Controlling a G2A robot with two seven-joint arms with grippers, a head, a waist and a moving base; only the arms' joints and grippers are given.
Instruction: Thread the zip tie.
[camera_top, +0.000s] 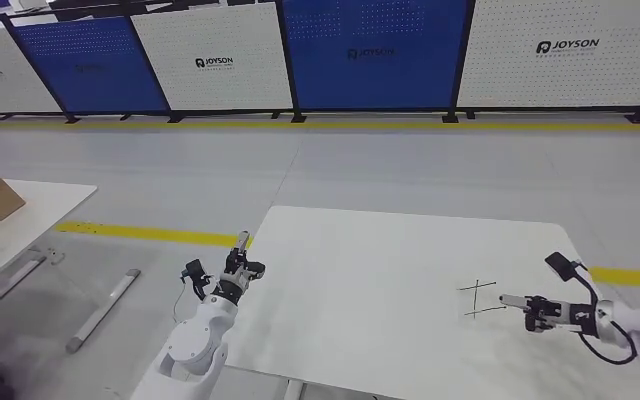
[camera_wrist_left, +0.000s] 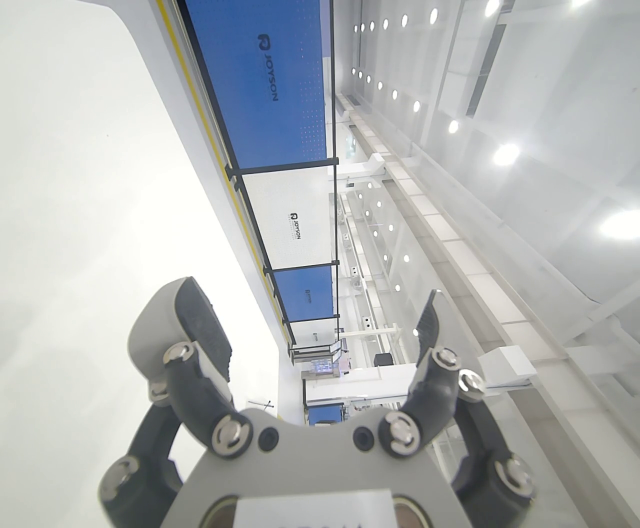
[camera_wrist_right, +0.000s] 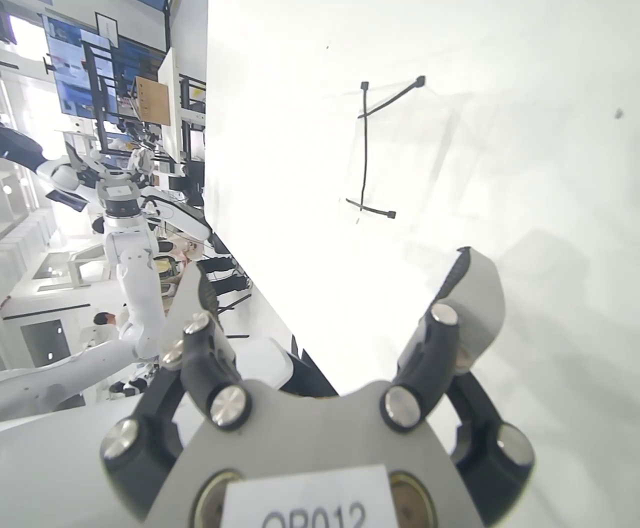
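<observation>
Three thin black zip ties (camera_top: 478, 298) lie crossed on the white table (camera_top: 370, 300) near its right end. In the right wrist view one long tie (camera_wrist_right: 365, 155) runs between a slanted tie (camera_wrist_right: 395, 96) and a short tie (camera_wrist_right: 372, 208). My right gripper (camera_top: 512, 300) (camera_wrist_right: 330, 275) hovers just right of them, open and empty. My left gripper (camera_top: 241, 245) (camera_wrist_left: 320, 320) stands at the table's left edge, open and empty, far from the ties. The zip ties (camera_wrist_left: 261, 403) appear as a tiny mark in the left wrist view.
Blue and white partition panels (camera_top: 370, 50) stand behind the table across grey floor with a yellow line (camera_top: 150, 233). A second white table (camera_top: 40, 215) with a cardboard box (camera_top: 8, 200) sits at the far left. The table's middle is bare.
</observation>
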